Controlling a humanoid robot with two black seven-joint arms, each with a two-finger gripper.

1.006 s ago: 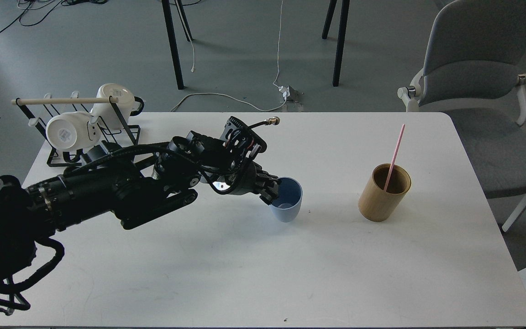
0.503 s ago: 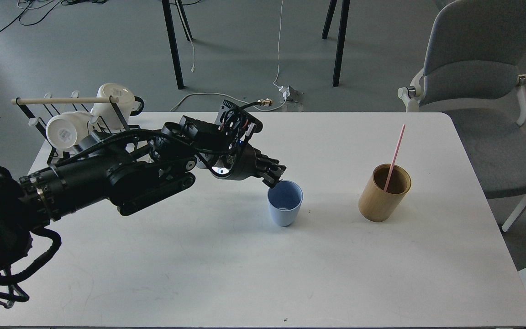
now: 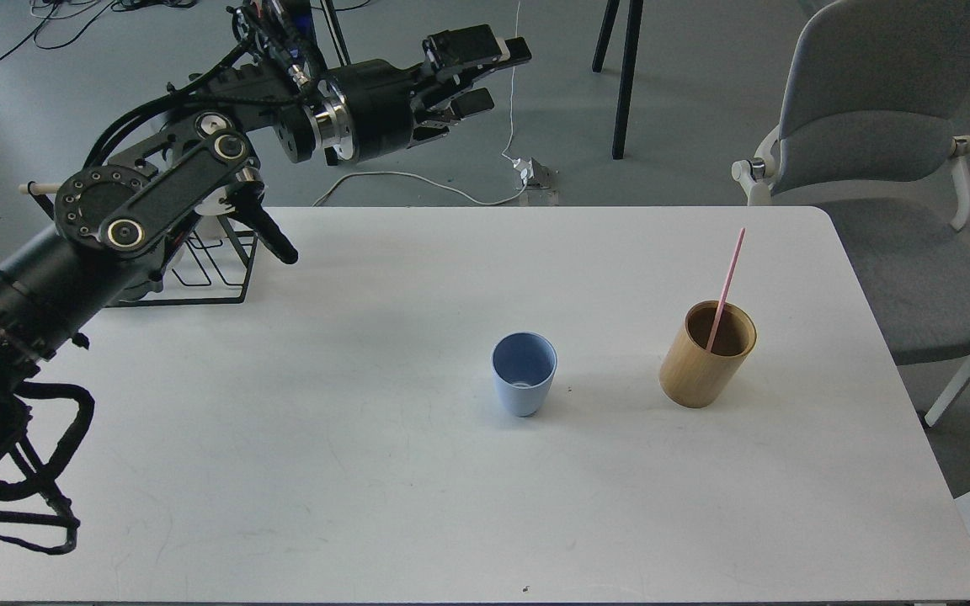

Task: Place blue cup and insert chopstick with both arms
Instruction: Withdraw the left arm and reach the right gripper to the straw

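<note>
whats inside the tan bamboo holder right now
One pink chopstick stands in the tan holder, leaning right and poking well above the rim. Its lower end and the holder's bottom are hidden by the wall.

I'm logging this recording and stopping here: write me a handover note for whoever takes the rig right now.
Left end effector: open, empty, raised high beyond the table's far edge.
Right end effector: not in view.
Blue cup: upright mid-table, empty, nothing touching it.
Chopstick: leaning in the tan holder, right of the cup and apart from it.
Rack: far left corner of the table, partly hidden by the left arm.
Done: cup placed and released.
Left: take the chopstick out of the holder and put it in the cup, probably with the right arm, since it sits on that side.
</note>
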